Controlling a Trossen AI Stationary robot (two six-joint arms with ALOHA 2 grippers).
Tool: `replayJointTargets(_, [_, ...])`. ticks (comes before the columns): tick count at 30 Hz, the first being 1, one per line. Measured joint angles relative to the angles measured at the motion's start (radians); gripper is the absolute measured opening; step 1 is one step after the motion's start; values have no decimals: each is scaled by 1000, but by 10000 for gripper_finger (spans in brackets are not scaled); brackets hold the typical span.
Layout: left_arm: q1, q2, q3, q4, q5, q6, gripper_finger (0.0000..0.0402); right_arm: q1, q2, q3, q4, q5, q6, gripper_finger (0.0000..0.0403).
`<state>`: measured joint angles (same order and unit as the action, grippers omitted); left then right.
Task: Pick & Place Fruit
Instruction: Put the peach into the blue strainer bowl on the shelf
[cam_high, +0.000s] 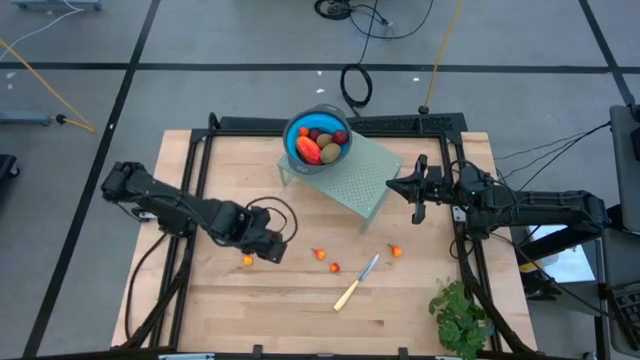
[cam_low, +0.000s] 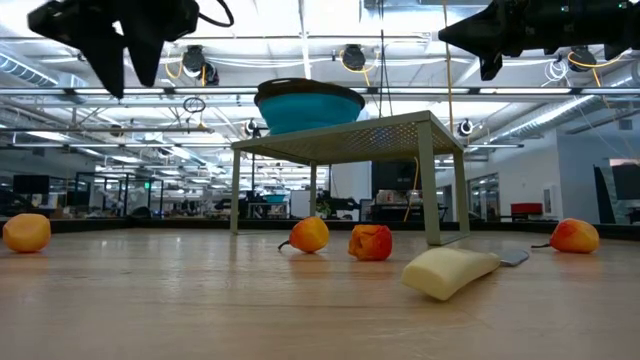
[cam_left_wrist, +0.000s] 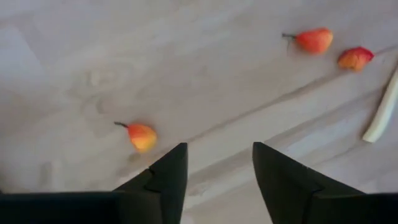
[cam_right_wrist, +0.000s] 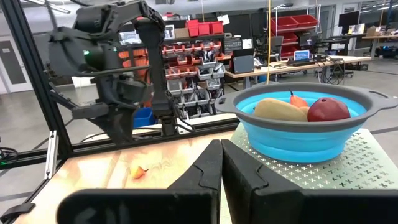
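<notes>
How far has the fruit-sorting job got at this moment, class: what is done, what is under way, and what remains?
Done: larger fruit pieces already lie in the blue bowl on the perforated stand. Under way: the left pincer, open and empty, hovers beside one small orange fruit. Left: all four small orange fruits on the table, including that one. The right pincer waits shut by the stand.

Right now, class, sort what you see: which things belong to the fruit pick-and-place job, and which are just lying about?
Belongs to the job:
- four small orange-red fruits on the table
- fruit in the blue bowl
- left claw, open over one fruit

Lying about:
- pale-handled knife
- leafy green bunch
- mesh stand
</notes>
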<state>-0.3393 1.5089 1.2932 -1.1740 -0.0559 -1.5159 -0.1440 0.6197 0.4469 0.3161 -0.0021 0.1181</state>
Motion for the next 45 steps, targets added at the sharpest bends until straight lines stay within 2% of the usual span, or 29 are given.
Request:
replayJointTargets(5, [-60, 0, -38, 17, 0, -99, 218, 0, 0, 0, 0, 0, 0, 2])
replayJointTargets(13, [-121, 0, -163, 38, 6, -368, 253, 0, 0, 0, 0, 0, -3, 2])
replayJointTargets(18, [-113, 0, -228, 141, 11, -440, 255, 0, 0, 0, 0, 0, -4, 2])
replayJointTargets(25, [-76, 0, -335, 268, 85, -561, 255, 0, 0, 0, 0, 0, -2, 2])
replayJointTargets(30, [-64, 0, -372, 289, 108, -637, 255, 0, 0, 0, 0, 0, -1, 2])
replayJointTargets(45, [-57, 0, -475, 328, 111, -739, 255, 0, 0, 0, 0, 0, -11, 2])
